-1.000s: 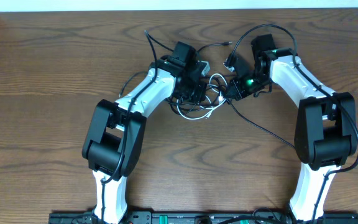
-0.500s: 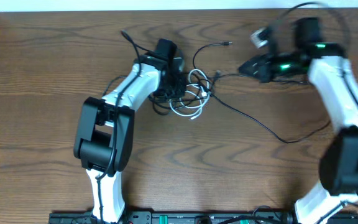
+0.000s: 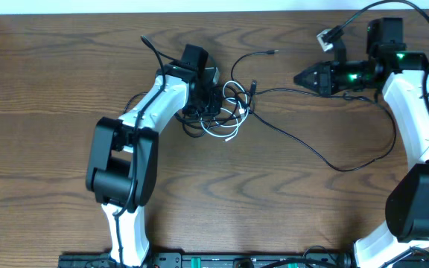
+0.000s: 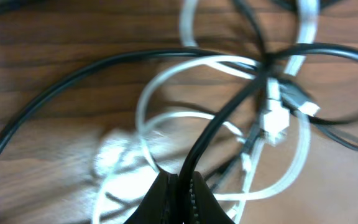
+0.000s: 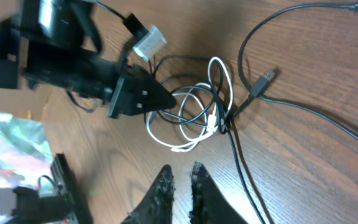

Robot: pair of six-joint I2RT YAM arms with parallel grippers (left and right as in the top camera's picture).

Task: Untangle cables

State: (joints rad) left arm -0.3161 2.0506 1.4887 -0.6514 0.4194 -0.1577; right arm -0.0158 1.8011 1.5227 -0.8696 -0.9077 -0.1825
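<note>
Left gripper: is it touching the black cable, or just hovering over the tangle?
Touching. The left wrist view shows the left gripper shut on a black cable that rises from between its fingertips.

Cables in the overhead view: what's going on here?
Two arms are untangling cables. The left hand is shut on a black cable at the knot, where black cords loop through a white cable. The right hand hangs off to the right of the knot, fingers slightly apart, holding nothing. The cables are not yet separated on the wooden table.
</note>
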